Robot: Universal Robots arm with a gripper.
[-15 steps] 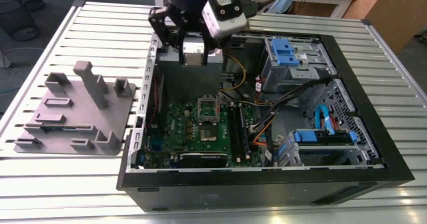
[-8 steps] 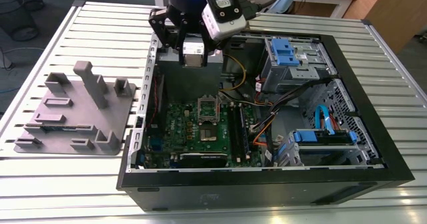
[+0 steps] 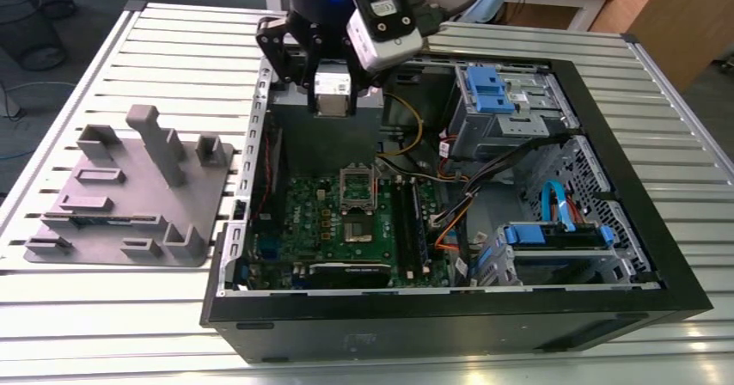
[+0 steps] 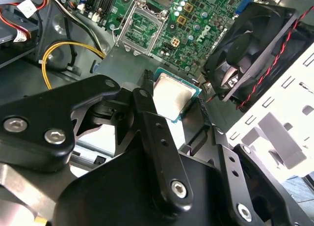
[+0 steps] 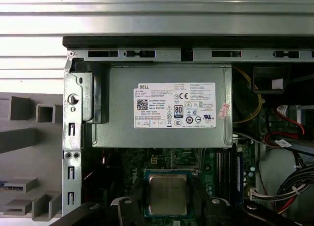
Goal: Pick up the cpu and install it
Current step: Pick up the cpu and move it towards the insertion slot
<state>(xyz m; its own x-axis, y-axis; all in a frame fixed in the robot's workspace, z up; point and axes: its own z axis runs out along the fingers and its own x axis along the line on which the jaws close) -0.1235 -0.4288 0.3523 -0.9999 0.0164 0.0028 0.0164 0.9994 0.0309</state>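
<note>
Cpu sits clamped between the gripper's black fingers, held above the open computer case. In the exterior view, the motherboard's socket lies at six o'clock from it.

My gripper clamps the cpu by two opposite edges, silver top towards the camera. Beyond my jaws lies the green motherboard, then the grey power supply with its white label.
</note>
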